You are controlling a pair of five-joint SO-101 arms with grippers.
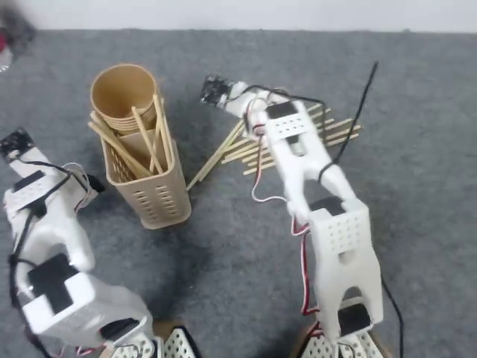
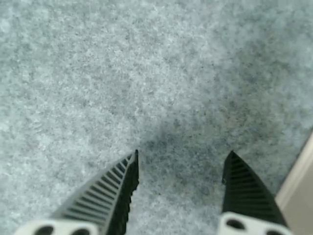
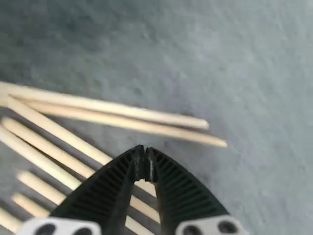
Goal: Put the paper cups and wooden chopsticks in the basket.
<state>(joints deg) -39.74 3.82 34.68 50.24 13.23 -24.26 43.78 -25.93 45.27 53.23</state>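
Note:
A tan slotted basket [image 1: 160, 195] stands on the grey carpet, holding stacked paper cups [image 1: 123, 93] and several wooden chopsticks [image 1: 141, 138]. Loose chopsticks [image 1: 339, 130] lie in a pile to its right, and a pair [image 1: 216, 160] slants toward the basket. My right gripper [image 3: 145, 161] is shut just above the loose chopsticks [image 3: 122, 115], with nothing seen between its tips. My left gripper [image 2: 183, 156] is open over bare carpet, left of the basket, whose pale wall [image 2: 299, 178] shows beside one finger.
The right arm [image 1: 305, 160] stretches over the chopstick pile, its black cable [image 1: 358, 112] trailing across it. The left arm [image 1: 45, 216] sits at the near left. Grey carpet [image 1: 417, 209] lies open to the right and between the arms.

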